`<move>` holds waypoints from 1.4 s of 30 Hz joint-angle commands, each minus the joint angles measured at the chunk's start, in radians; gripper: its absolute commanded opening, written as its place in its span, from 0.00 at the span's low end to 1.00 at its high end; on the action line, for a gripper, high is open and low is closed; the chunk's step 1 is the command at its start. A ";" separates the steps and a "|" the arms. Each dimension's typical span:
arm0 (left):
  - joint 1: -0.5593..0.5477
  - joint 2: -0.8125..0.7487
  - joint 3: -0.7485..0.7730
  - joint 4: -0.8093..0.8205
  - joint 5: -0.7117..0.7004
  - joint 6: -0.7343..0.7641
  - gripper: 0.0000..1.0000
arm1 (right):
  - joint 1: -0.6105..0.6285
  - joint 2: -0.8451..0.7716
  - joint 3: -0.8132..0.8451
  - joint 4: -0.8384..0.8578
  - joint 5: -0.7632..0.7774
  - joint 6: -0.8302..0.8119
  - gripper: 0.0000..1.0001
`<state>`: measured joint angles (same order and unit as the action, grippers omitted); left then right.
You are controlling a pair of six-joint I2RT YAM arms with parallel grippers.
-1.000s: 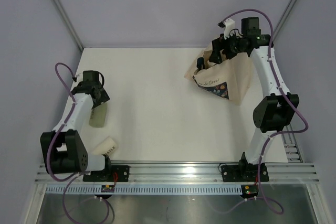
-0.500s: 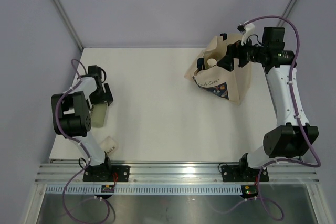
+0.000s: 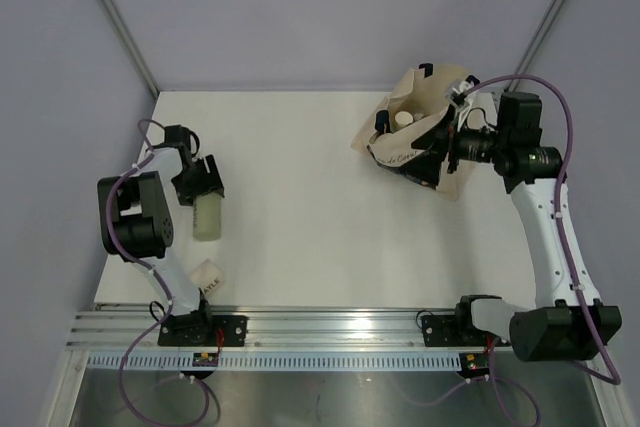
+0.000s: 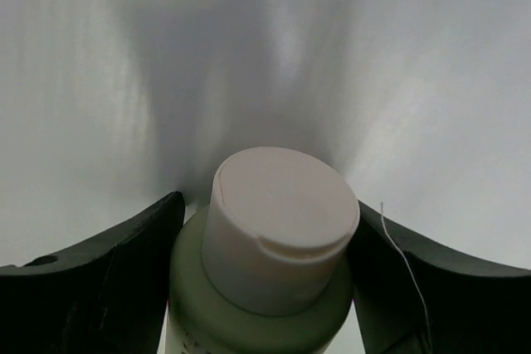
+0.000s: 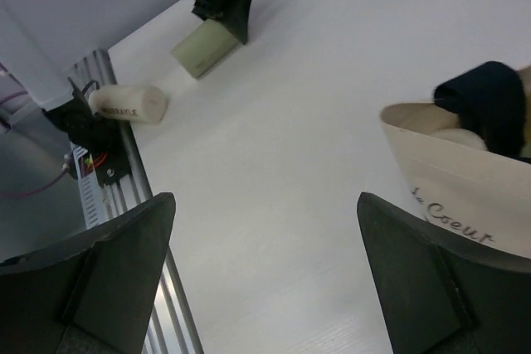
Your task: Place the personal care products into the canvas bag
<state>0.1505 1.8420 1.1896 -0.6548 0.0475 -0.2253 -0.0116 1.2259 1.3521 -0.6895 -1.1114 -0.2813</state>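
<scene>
The left gripper (image 3: 203, 190) has its jaws pinched on the bottle (image 3: 207, 217) at the table's (image 3: 300, 197) 9 o'clock, so I'd lift level, then cross to the bag (image 3: 425, 97) at 1 o'clock, where the right gripper (image 5: 265, 205) hangs wide and empty.

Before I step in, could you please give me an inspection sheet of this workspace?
Surface: white tabletop, no stains seen.
Job's things: grey-green bottle lying at the left; cream tube lying near the left arm's base; canvas bag at the right rear, open, a white cap showing inside.
Clutter: nothing seen.
Grippers: left gripper closed around the grey-green bottle; right gripper open, empty, beside the bag.
Cables: purple cables looped along both arms.
Surroundings: grey walls; aluminium rail at the near edge.
</scene>
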 commanded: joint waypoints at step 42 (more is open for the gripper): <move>-0.419 -0.115 -0.547 1.388 0.758 -1.170 0.00 | 0.834 0.702 -0.022 0.409 0.808 0.170 0.95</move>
<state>-0.2577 1.7386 0.6273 0.5266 0.7494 -1.2652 0.8001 1.9148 1.3190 -0.3115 -0.2699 0.0296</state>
